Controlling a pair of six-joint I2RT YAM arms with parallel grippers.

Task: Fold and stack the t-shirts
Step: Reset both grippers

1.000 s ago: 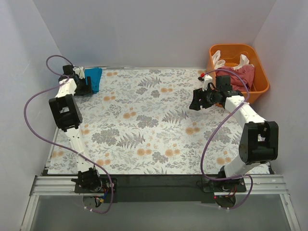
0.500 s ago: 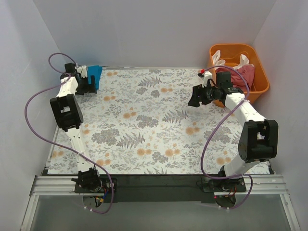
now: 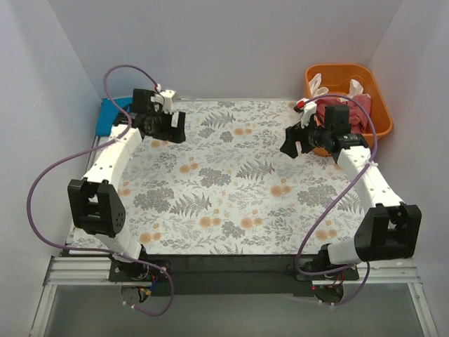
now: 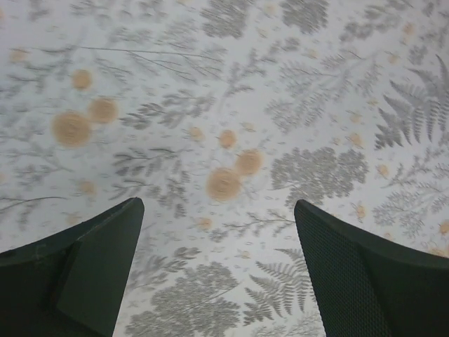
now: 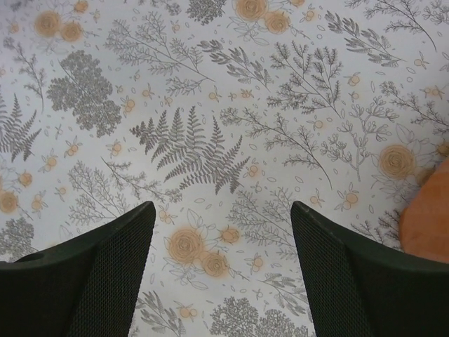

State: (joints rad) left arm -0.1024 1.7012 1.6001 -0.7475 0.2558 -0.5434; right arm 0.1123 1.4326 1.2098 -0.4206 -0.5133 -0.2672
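Floral worktop (image 3: 224, 203) carries the whole job. The orange tub (image 3: 382, 125) sits at the far right, with the pink-red t-shirt (image 3: 359, 111) and cream-white t-shirt (image 3: 318, 90) heaped inside. The teal t-shirt (image 3: 109, 118) lies compact at the far-left corner. Expect light, limp cloth: pinch a raised fold or hem, and the rest will trail. Left gripper (image 4: 217, 281) and right gripper (image 5: 221, 281) both hang over bare print, jaws wide and holding nothing.

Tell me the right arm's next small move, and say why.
Probably swing the right gripper over the orange tub and lower it toward the pink shirt. Both it and the left gripper are open and empty above the table. The teal shirt lies at the far left corner, while the pink one and a cream shirt sit in the tub.
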